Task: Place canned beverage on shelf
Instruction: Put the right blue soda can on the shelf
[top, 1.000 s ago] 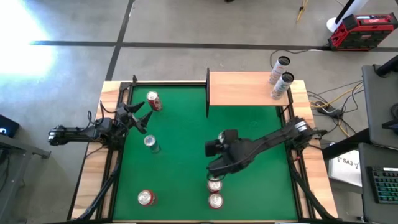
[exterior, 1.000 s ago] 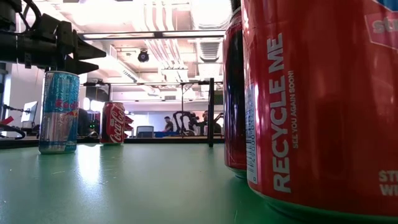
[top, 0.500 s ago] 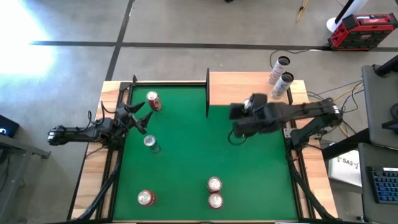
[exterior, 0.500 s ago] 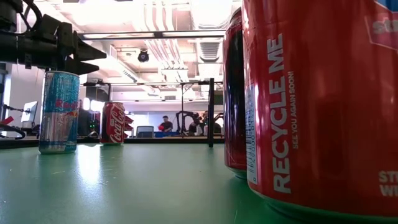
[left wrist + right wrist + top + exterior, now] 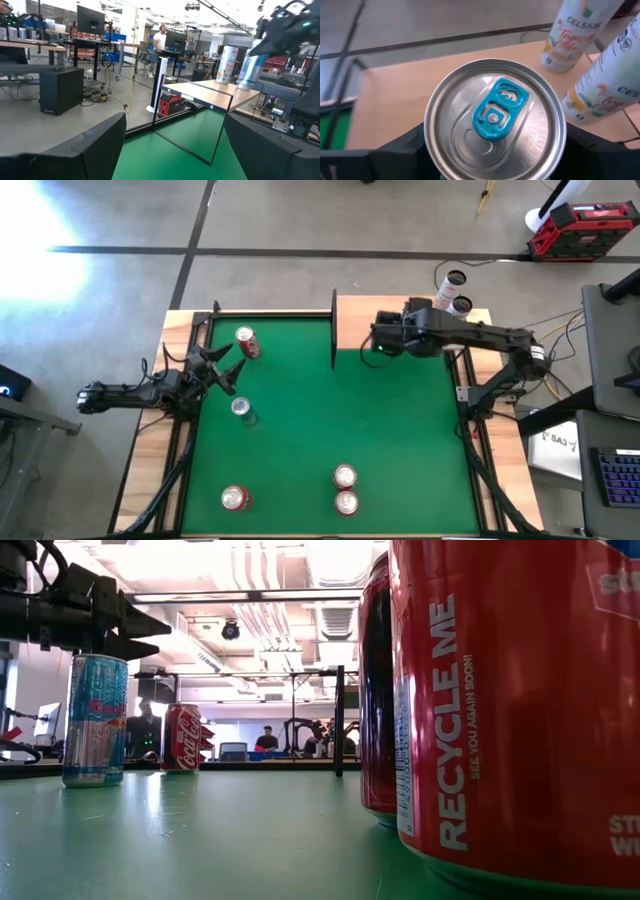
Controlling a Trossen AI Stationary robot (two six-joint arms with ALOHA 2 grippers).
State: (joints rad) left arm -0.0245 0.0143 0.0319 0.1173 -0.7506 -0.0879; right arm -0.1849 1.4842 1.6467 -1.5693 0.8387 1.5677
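My right gripper (image 5: 384,339) hovers over the left part of the light-wood shelf (image 5: 355,315), shut on a can with a silver top and blue tab (image 5: 492,117). The high view hides that can under the gripper. In the right wrist view the shelf board (image 5: 395,95) lies under and behind it. My left gripper (image 5: 215,366) waits open at the table's left edge, with nothing between its fingers (image 5: 90,150). Two tall white cans (image 5: 455,285) (image 5: 460,310) stand upright on the shelf's right end. My right gripper pinches the can between its two fingers (image 5: 395,157), one on each side of the can's wall just under the top rim (image 5: 432,145). The fingers come slanting down from above. The can is tilted, top up, over the shelf; its own top hides its bottom.
On the green felt stand a red can (image 5: 246,342), a blue-silver can (image 5: 242,410), a red can (image 5: 235,498) and two cans (image 5: 345,476) (image 5: 346,502) near the front edge. A thin black post (image 5: 333,330) rises at the shelf's left edge.
My right gripper has swung from beside the two cans near the front edge, across the felt toward the far right and upward, ending over the shelf's left part. The arm has turned as it went. The cans on the felt have stayed put.
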